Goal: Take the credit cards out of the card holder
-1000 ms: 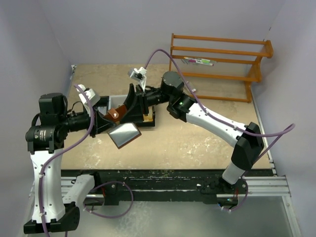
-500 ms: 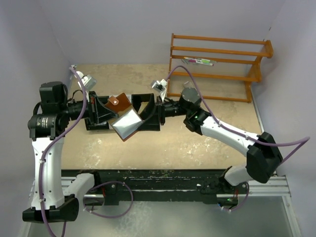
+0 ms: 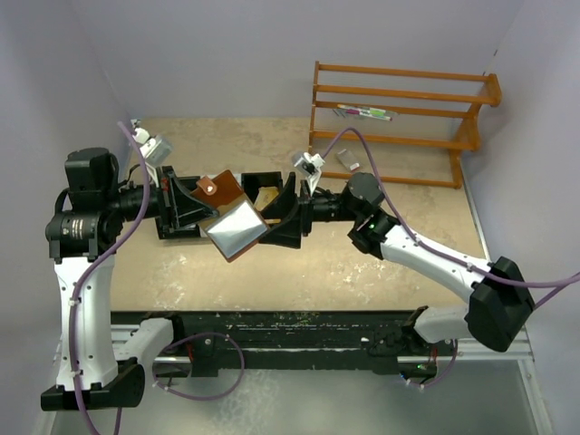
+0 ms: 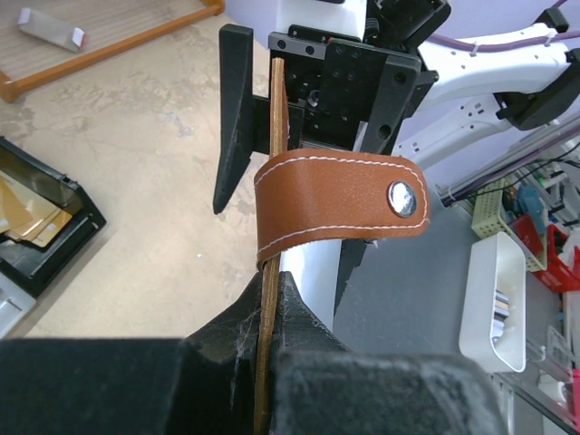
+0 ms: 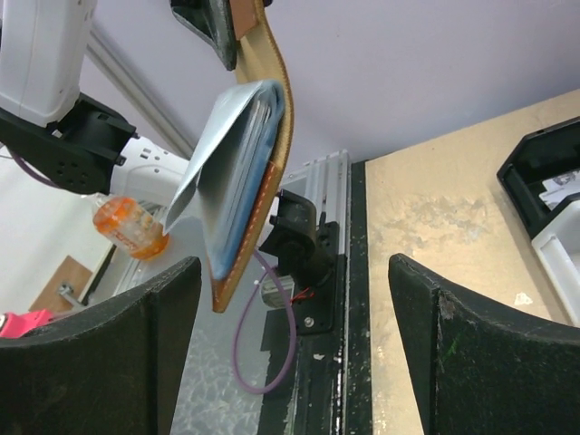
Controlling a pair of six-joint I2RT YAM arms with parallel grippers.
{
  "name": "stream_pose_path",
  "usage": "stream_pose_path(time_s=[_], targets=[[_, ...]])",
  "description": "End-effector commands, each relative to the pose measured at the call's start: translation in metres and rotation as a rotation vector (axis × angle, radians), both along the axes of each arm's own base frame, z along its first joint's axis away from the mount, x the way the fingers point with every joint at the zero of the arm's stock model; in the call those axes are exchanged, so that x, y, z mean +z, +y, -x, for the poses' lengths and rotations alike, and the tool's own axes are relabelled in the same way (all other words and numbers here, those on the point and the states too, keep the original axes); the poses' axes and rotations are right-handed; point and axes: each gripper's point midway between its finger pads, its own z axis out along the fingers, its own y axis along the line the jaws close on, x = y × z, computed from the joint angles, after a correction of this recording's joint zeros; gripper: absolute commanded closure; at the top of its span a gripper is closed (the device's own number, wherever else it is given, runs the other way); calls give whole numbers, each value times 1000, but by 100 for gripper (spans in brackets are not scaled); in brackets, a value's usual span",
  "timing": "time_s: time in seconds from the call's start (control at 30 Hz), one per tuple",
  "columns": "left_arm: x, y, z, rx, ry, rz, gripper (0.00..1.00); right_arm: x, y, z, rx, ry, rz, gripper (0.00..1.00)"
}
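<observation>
Step in hand: extraction set-up, no card out yet. The left gripper point(image 3: 186, 207) is clamped tight on the spine edge of the card holder point(image 3: 232, 227) and holds it in the air, left of the table point(image 3: 362, 263) centre and just in front of the black tray point(image 3: 272, 177). The holder hangs open, with the grey-blue lining toward the near edge and the brown snap tab point(image 4: 335, 204) looped over the top.

The right gripper point(image 3: 279, 213) faces it from the right with fingers point(image 5: 489, 353) spread wide and nothing between them. It is near the holder but not touching.

In the right wrist view the credit cards point(image 5: 243, 195) show as a light blue slab tucked in the pocket.

Next move, as I judge it: line the right jaws up with the exposed card edge, pinch only the card and not the lining, then pull along the pocket while the left arm keeps the holder steady.

Hard to tell:
- How many cards there are; only one blue edge reads.
- Where card ends and lining begins, which is unclear from above.
- The card face, since the left wrist view sees the holder edge-on.
- The tray, which is partly hidden by both grippers; some orange-yellow pieces point(image 3: 268, 194) show inside.
</observation>
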Motion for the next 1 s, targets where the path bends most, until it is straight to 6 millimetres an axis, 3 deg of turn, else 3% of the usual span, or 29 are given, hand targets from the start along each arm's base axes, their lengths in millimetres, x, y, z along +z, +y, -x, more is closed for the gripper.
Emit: stream_pose_path(time_s=[0.0, 0.5, 0.73, 0.97], targets=[[23, -5, 11, -58, -46, 50, 100, 28, -3, 7, -40, -128, -87, 14], [21, -6, 12, -66, -12, 73, 100, 25, -5, 24, -24, -142, -62, 13], [20, -6, 15, -72, -21, 68, 100, 25, 5, 1, -108, -61, -9, 13], [17, -5, 16, -60, -31, 51, 100, 37, 5, 25, 38, -62, -90, 13]])
